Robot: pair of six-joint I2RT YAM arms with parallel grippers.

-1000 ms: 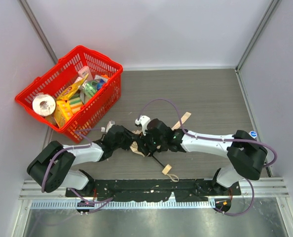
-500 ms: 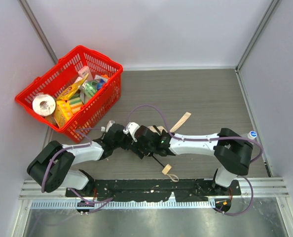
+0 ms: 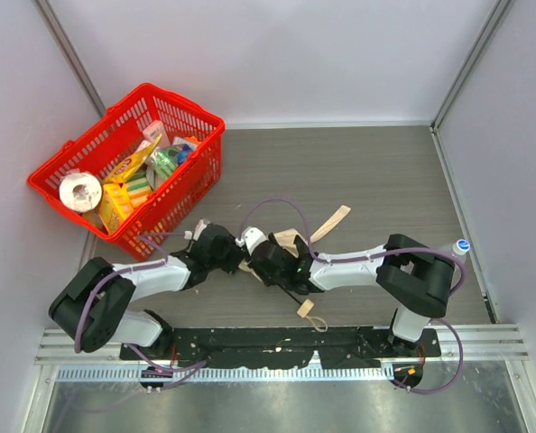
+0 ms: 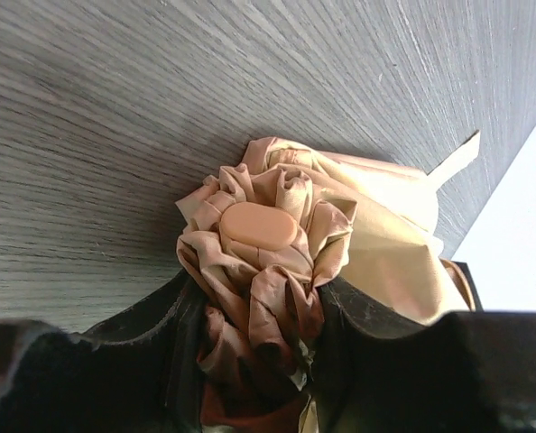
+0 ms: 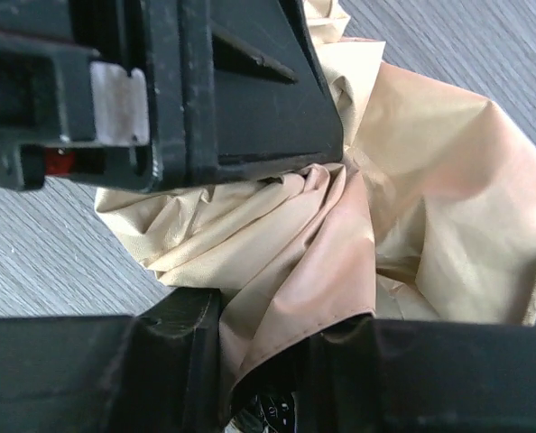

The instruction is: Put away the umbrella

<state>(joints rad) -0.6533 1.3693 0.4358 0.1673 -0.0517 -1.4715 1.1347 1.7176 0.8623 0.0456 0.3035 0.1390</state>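
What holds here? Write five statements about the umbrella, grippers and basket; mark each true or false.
1. The left gripper clamps bunched fabric of the umbrella. True.
2. The umbrella lies in the basket. False: it lies on the table, outside the red basket.
3. The basket is empty. False: it holds packets and a white roll.
4. The umbrella's handle lies on the table. True.
5. The right gripper has fabric between its fingers. True.

Red basket [image 3: 189, 180] on grey table [image 3: 367, 171]
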